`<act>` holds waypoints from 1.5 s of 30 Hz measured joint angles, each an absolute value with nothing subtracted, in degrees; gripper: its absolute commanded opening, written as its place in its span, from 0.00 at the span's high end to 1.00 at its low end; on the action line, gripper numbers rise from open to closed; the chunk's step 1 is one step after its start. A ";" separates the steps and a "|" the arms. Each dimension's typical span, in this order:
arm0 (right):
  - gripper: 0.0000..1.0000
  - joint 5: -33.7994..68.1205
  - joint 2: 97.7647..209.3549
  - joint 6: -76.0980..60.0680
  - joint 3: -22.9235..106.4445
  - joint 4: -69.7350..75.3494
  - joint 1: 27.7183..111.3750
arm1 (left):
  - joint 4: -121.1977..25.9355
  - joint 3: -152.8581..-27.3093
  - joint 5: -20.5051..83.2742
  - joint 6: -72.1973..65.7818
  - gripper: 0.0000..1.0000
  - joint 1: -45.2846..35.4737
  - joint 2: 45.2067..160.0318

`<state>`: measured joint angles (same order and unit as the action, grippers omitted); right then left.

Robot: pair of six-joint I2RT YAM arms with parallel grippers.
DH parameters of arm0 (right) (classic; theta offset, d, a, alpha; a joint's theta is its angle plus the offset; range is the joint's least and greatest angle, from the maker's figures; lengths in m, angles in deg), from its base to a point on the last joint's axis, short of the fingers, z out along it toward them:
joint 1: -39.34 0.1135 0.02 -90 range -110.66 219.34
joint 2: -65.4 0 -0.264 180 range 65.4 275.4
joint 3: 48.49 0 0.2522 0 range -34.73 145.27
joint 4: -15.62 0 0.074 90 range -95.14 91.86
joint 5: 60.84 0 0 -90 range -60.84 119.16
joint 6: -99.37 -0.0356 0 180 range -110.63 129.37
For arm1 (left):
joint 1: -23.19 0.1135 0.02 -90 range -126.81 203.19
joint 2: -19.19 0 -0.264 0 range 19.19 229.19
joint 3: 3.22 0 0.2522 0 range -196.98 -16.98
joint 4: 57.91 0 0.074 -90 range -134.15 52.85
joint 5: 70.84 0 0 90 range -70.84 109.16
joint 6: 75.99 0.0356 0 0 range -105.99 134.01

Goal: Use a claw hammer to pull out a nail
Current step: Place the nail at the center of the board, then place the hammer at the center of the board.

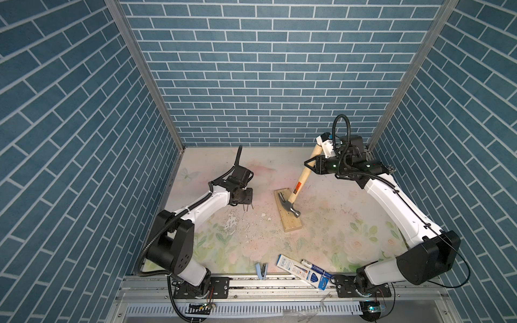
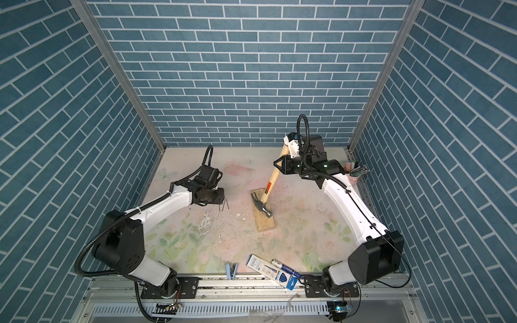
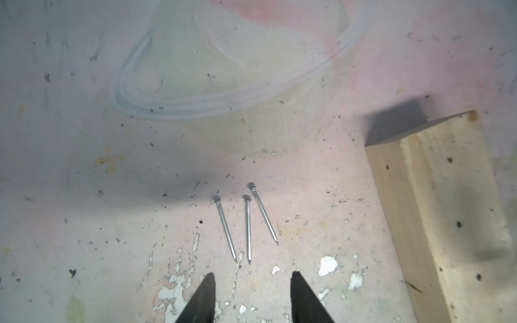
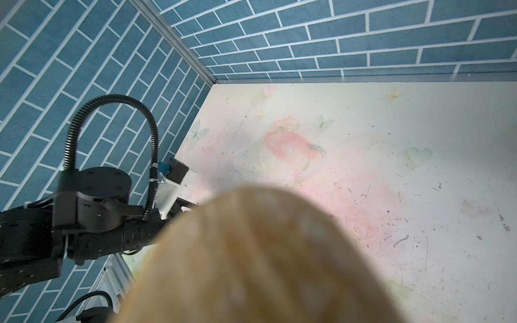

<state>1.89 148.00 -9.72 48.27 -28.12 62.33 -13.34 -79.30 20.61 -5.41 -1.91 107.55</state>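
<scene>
The claw hammer (image 1: 288,205) (image 2: 263,204) is held head-down in the air above a pale wooden block (image 1: 289,223) (image 2: 265,225) (image 3: 447,209) in both top views, with its handle slanting up and back. My right gripper (image 1: 309,165) (image 2: 277,163) is shut on the upper handle. In the right wrist view the blurred handle end (image 4: 265,251) hides the fingers. Three loose nails (image 3: 248,228) (image 1: 248,207) (image 2: 225,206) lie side by side on the table, left of the block. My left gripper (image 3: 253,275) (image 1: 249,199) (image 2: 223,199) hangs open just above their points and holds nothing. No nail shows in the block.
A light blue stapler (image 1: 261,270), a blue-and-white pen box (image 1: 305,272) and a marker (image 1: 313,265) lie near the front edge. A cup of pens (image 2: 358,170) stands at the far right wall. Paint flakes (image 1: 232,222) litter the table, and brick walls close three sides.
</scene>
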 measured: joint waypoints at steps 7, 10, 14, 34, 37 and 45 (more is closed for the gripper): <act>1.00 1.04 148.03 -9.83 48.27 -27.44 62.33 | -10.65 -83.09 23.73 -3.27 0.47 -1.97 102.83; 1.00 0.28 148.16 -9.94 48.27 -26.70 62.33 | -9.95 -84.72 24.76 -1.58 0.45 -2.61 101.23; 1.00 -1.21 148.72 -10.64 48.25 -25.10 62.35 | -9.56 -85.53 25.61 0.97 0.42 -4.27 98.61; 1.00 -10.81 152.62 -15.93 47.59 -16.45 62.33 | -10.41 -87.37 26.51 8.76 0.37 -13.95 93.97; 1.00 -12.51 153.18 -17.42 47.05 -14.59 62.35 | -11.07 -87.37 26.47 9.43 0.37 -15.81 94.00; 1.00 -16.07 154.65 -21.15 45.54 -9.56 62.35 | -11.48 -89.07 22.84 10.96 0.37 -20.40 97.41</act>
